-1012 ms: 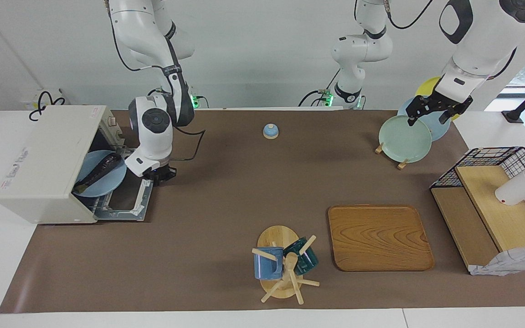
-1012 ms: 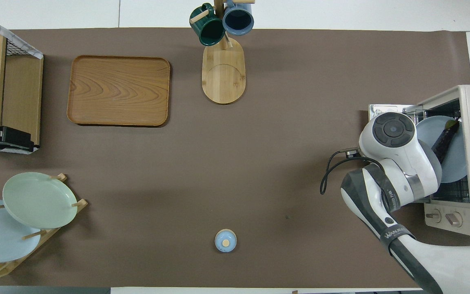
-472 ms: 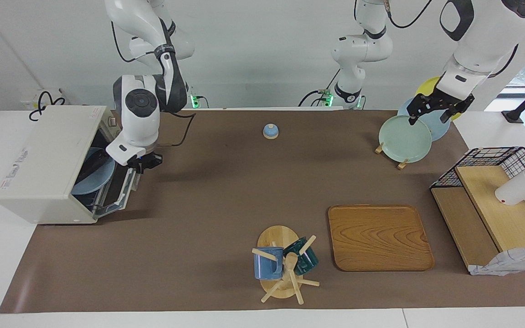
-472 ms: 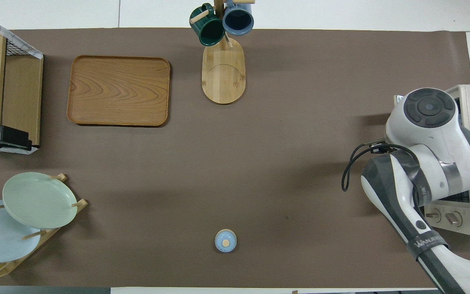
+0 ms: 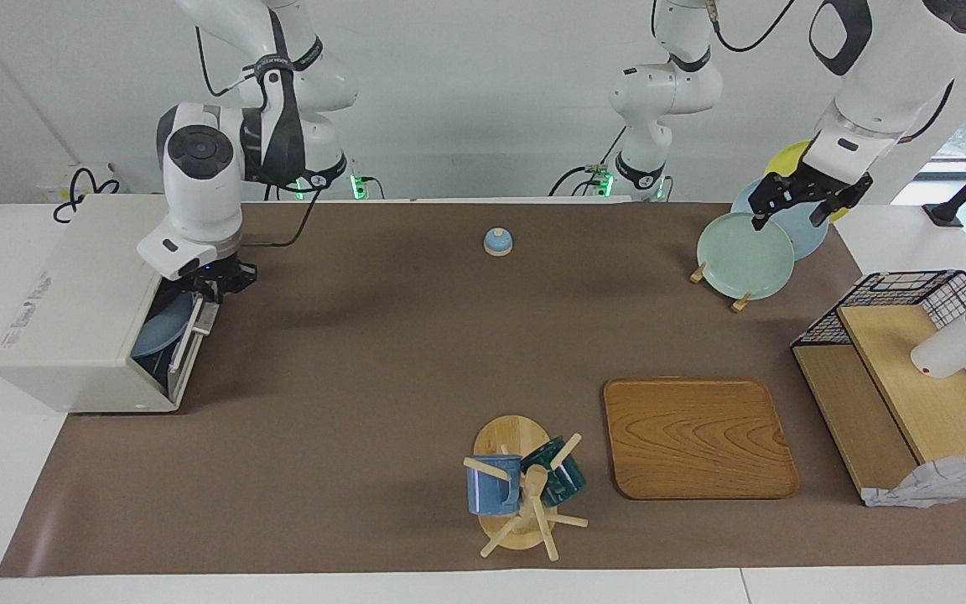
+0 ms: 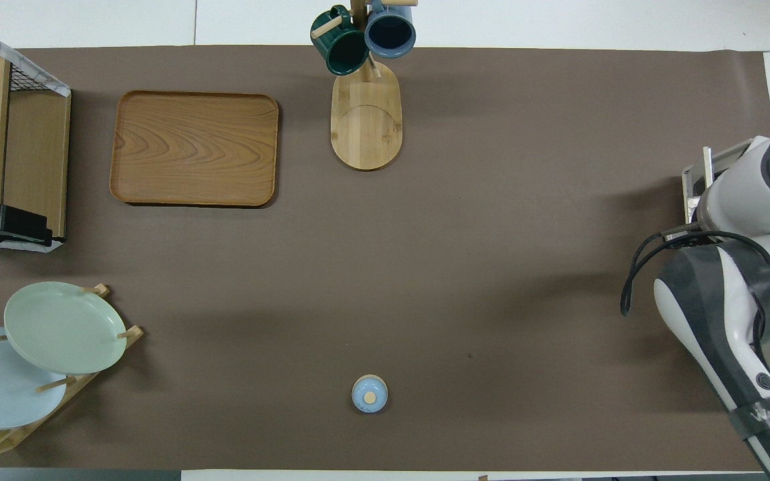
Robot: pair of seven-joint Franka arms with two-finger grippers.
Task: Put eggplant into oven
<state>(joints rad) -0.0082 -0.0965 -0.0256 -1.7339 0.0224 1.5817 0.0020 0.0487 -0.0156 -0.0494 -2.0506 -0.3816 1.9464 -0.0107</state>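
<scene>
- The eggplant is sitting out of sight inside the oven (image 5: 80,310); only the rim of a blue plate (image 5: 156,335) is showing through the gap.
- The oven door (image 5: 189,340) is standing almost upright, a narrow gap left at its top edge (so the closing step looks nearly finished).
- The right tool (image 5: 223,277) is pressing at the door's upper edge; whether its fingers are gripping anything I cannot tell.
- Next, a short push toward the oven should seat the door.
- The right arm is bending down from above, wrist angled over the oven's front.
- The left tool (image 5: 802,201) is waiting over the green plate (image 5: 745,255), fingers spread wide, holding nothing.
</scene>
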